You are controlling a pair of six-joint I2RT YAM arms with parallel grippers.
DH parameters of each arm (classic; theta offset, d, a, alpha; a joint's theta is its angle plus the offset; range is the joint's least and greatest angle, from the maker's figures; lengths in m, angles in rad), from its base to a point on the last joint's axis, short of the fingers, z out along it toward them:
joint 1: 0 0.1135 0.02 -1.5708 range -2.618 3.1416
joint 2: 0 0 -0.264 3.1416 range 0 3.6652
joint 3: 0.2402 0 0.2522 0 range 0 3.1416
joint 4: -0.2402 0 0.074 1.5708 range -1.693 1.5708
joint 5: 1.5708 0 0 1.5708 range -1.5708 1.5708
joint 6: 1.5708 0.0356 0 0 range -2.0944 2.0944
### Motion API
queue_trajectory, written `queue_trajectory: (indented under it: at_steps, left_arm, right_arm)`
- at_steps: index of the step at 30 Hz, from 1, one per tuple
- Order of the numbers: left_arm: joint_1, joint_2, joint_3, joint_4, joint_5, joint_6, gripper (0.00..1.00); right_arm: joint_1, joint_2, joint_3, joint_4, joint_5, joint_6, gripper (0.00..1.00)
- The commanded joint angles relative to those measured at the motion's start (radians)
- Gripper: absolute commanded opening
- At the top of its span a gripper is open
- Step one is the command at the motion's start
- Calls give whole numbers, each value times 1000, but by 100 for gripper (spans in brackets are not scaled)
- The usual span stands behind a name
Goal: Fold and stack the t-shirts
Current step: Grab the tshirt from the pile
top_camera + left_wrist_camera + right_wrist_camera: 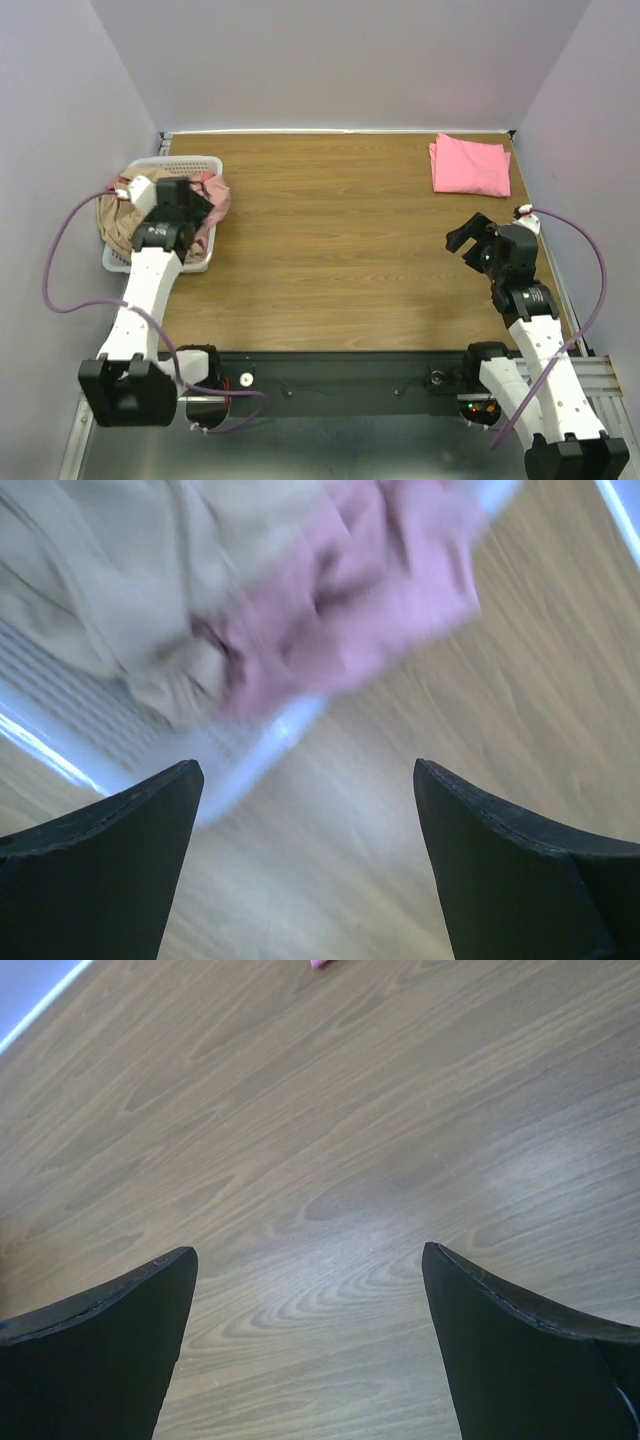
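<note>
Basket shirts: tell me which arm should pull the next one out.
Left. The left gripper hangs open over the basket's edge, with the tan shirt and dusty-pink shirt crumpled just ahead. The right gripper, also open, is over bare table on the far side.

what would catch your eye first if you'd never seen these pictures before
The bright pink t-shirt, folded neatly, lies alone at the far right corner of the wooden table. At the far left, a white mesh basket holds a crumpled tan t-shirt and a dusty-pink t-shirt, with the left tool open above its edge. The right tool is open over bare wood.
</note>
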Motion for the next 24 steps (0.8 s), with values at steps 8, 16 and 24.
queue_trajectory:
  at_steps: [8,16,24]
  left_arm:
    - [388,416,184,180,163,147,98]
    - [455,553,241,171,127,136,69]
    - [462,578,269,171,212,157,0]
  right_arm:
    - [0,29,13,62,-57,-30,100]
    - [0,60,20,62,-68,-40,100]
    - [1,71,20,62,-64,-48,100]
